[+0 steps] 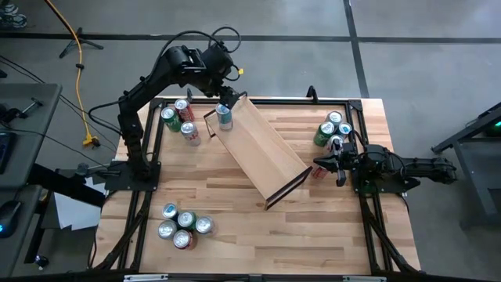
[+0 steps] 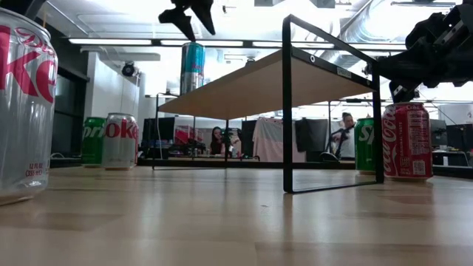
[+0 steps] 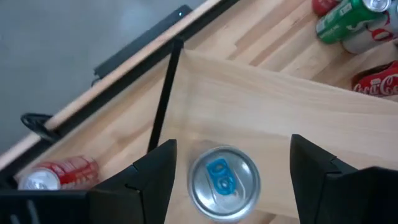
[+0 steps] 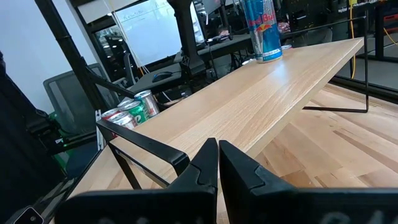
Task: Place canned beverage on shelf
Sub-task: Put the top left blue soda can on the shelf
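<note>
The blue can is standing upright on the shelf at its 11 o'clock end. The left gripper is hovering just above it, fingers partly open and empty, about to grasp. The right gripper, pinched closed and empty, is waiting at the shelf's 4 o'clock end.

Slim blue-and-silver can, upright, silver top with blue tab, standing near one end of shelf. Shelf: long pale-wood plank on thin black frame, set diagonally across bench. No other can on plank.
</note>
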